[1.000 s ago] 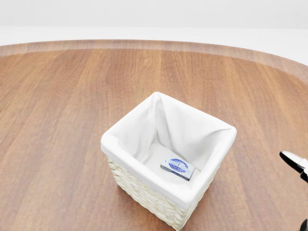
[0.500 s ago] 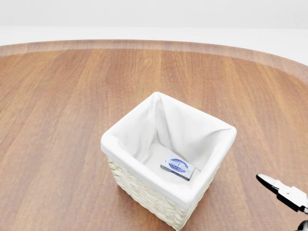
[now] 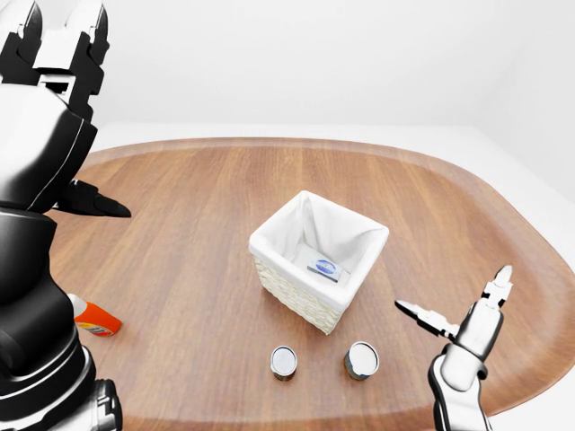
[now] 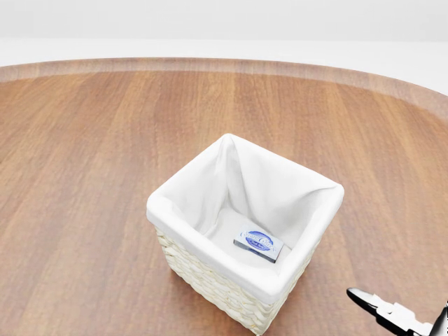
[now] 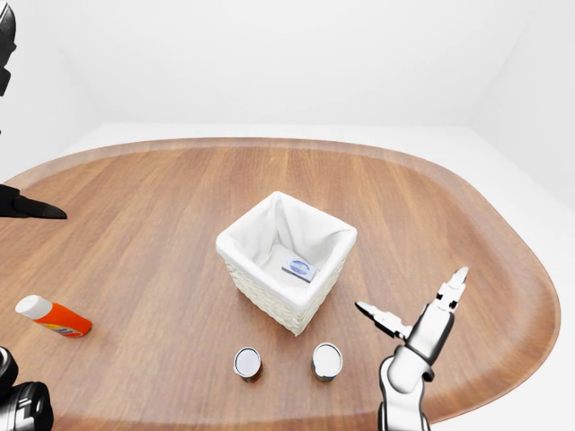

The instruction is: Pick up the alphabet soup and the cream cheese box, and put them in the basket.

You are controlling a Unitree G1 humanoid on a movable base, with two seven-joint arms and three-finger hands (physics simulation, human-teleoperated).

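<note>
Cream cheese box (image 4: 258, 244) lying flat on the liner at the bottom of the basket (image 3: 269, 241), label up, toward the near-right corner, so that half of the task looks done. Basket standing near the middle of the wooden table (image 3: 180, 224), turned corner-on to the robot, white cloth folded over its rim. Two cans upright on the table just near of the basket: left can (image 3: 284, 362) and right can (image 3: 362, 359), both seen lid-up, labels too small to read, so cannot tell which is the alphabet soup. Right hand (image 3: 454, 316) raised to the right of the right can and apart from it, fingers spread wide, thumb pointing left toward the cans, holding nothing; probably poised that way to come in around a can from the side. In the head view, only the end of the right hand reaching in at the bottom right corner, beside the basket. Left hand (image 3: 61, 36) held high and close to the camera at the far left, fingers apart, empty, well clear of everything, likely parked out of the way. Orange bottle (image 5: 54, 316) standing upright at the table's left, away from the rest, no part of the task.
</note>
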